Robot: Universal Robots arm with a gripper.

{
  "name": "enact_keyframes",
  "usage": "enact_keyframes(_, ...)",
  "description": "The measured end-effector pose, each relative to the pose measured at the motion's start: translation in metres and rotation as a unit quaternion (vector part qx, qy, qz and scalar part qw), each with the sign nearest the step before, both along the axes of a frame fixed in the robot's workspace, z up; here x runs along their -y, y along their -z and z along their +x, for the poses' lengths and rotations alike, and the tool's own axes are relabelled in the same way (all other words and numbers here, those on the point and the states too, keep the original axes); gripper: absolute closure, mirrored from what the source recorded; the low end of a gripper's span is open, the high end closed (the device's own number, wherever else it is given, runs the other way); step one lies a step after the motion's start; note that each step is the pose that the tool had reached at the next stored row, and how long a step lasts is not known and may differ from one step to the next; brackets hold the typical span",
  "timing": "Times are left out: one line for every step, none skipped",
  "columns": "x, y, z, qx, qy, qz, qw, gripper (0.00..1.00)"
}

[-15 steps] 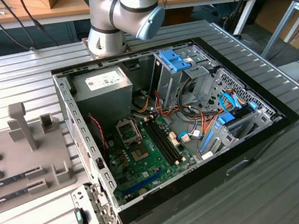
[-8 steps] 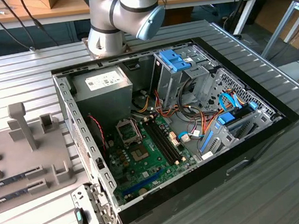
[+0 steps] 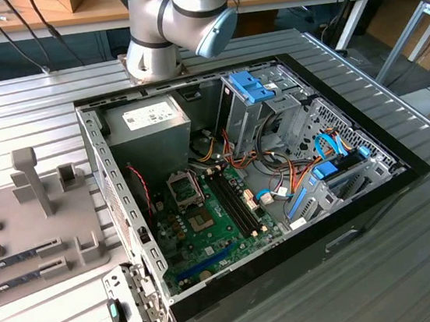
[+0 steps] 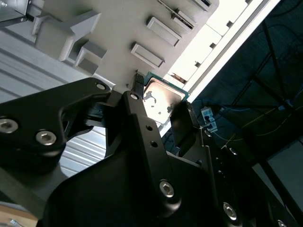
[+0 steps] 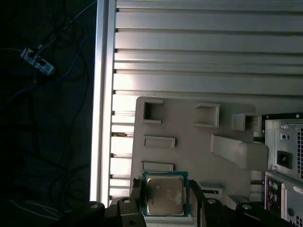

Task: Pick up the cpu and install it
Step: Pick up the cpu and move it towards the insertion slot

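The cpu [image 5: 164,195] [image 4: 160,98], a small flat square chip with a silvery-grey metal top and a thin green rim, is held above the edge of a pale grey moulded fixture plate [image 5: 189,142] with raised blocks and shallow slots. The black pincer [image 5: 164,197] [image 4: 158,101] brackets the chip on two opposite sides in both wrist views. It is clamped on the chip.

The plate rests on a ribbed aluminium desk [image 5: 199,47]. In the exterior view the plate [image 3: 20,232] sits on the exterior view's left, at about 9 o'clock from the open black-rimmed computer case [image 3: 363,213]. Inside the case lies a green motherboard [image 3: 208,236], with a metal-framed square socket [image 3: 183,188] at about 11 o'clock on it. A grey power-supply box [image 3: 153,133] stands at 12 o'clock from that socket. The grey-and-blue robot arm [image 3: 174,17] rises at 12 o'clock from the case.
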State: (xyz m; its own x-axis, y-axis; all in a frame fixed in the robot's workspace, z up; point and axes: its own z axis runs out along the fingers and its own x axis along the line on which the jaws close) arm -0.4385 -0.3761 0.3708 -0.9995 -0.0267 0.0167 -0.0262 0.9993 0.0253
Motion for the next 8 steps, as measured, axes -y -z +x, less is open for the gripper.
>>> enact_keyframes(0.0000, -0.0008, 0.0000, 0.0000, 0.000, 0.0001, 1.00000, 0.53)
enact_keyframes(0.0000, -0.0015, 0.0000, 0.0000, 0.000, 0.0001, 1.00000, 0.53)
enact_keyframes(0.0000, -0.0031, 0.0001, 0.0001, 0.000, 0.0001, 1.00000, 0.53)
enact_keyframes(0.0000, -0.0043, 0.0001, 0.0001, 0.000, 0.0002, 1.00000, 0.53)
enact_keyframes(0.0000, -0.0053, 0.0001, 0.0001, 0.000, 0.0002, 1.00000, 0.53)
enact_keyframes(0.0000, -0.0061, 0.0002, 0.0000, 0.000, 0.0001, 1.00000, 0.53)
enact_keyframes(0.0000, -0.0070, 0.0002, 0.0000, 0.000, 0.0002, 1.00000, 0.53)
enact_keyframes(0.0000, -0.0077, 0.0002, 0.0001, 0.000, 0.0002, 1.00000, 0.53)
